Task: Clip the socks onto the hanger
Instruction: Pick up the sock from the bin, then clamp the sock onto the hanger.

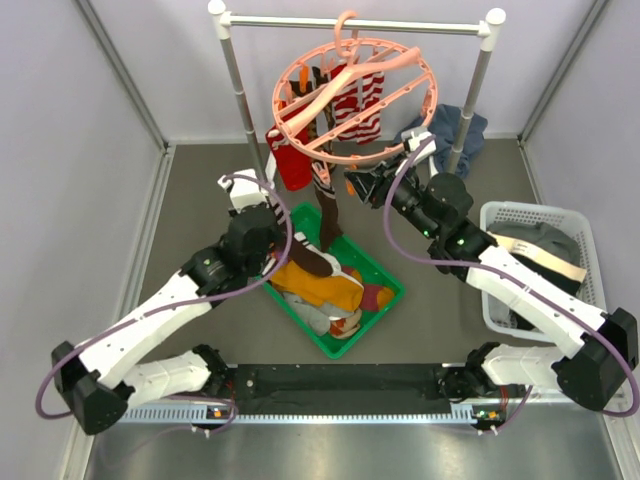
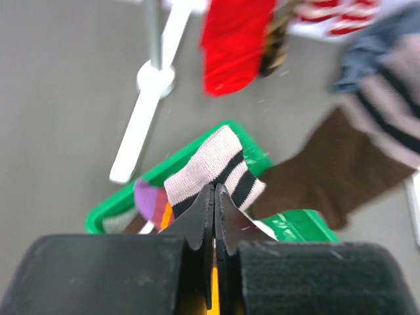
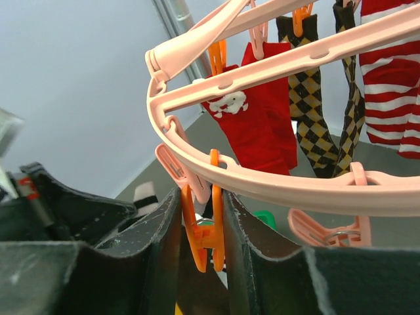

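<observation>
The salmon-pink hanger (image 1: 345, 80) hangs from the rail with a red sock (image 1: 293, 160), red-and-white striped socks (image 1: 360, 110) and a long dark brown sock (image 1: 326, 210) clipped on. My right gripper (image 1: 365, 185) sits under the ring's near edge (image 3: 295, 187). Its fingers (image 3: 200, 197) press both sides of an orange clip (image 3: 203, 230). My left gripper (image 1: 271, 213) is over the green tray, shut (image 2: 214, 187) on the pink-and-black striped cuff (image 2: 216, 161) of a second dark brown sock (image 1: 315, 262). A mustard sock (image 1: 310, 285) and others lie in the tray.
The green tray (image 1: 375, 318) lies between the arms. The silver rail (image 1: 350, 22) stands on white-footed posts (image 2: 141, 125). A blue-grey cloth (image 1: 450, 130) lies behind the right post. A white basket (image 1: 530, 215) with grey and beige garments is at the right.
</observation>
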Controlling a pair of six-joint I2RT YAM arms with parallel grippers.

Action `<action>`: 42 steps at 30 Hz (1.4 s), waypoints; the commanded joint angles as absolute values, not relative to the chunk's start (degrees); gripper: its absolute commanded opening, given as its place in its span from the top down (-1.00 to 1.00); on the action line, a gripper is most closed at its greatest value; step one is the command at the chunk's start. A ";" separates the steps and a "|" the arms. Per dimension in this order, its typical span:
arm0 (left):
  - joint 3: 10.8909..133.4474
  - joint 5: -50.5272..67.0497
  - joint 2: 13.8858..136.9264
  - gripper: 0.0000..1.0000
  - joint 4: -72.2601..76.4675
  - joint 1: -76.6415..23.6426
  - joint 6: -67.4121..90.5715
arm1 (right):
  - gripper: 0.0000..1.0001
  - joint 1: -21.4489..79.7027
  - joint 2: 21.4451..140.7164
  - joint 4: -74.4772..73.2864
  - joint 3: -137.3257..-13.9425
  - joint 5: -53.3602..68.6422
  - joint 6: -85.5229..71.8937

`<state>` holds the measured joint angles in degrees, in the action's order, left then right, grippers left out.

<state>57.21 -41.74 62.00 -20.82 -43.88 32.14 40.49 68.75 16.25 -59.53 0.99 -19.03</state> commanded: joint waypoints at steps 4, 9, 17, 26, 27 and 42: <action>50.90 -22.81 52.92 1.00 2.52 -43.95 6.11 | 1.00 40.43 68.99 9.50 -63.10 4.57 -18.46; 45.81 -10.56 50.45 1.00 9.92 -43.95 -1.48 | 1.00 39.99 69.08 8.61 -64.25 5.45 -19.86; 40.09 6.64 50.01 1.00 26.33 -43.95 -5.89 | 1.00 39.38 69.61 5.46 -68.46 9.05 -22.41; 37.27 11.95 58.17 1.00 43.40 -44.12 -5.45 | 1.00 38.76 70.14 5.18 -70.49 9.58 -24.78; 37.09 11.95 58.97 1.00 46.03 -44.21 -4.84 | 1.00 38.76 70.22 5.36 -70.23 9.49 -24.87; 32.96 6.94 68.81 1.00 66.00 -44.30 -5.36 | 1.00 36.92 69.08 6.94 -67.42 9.14 -26.19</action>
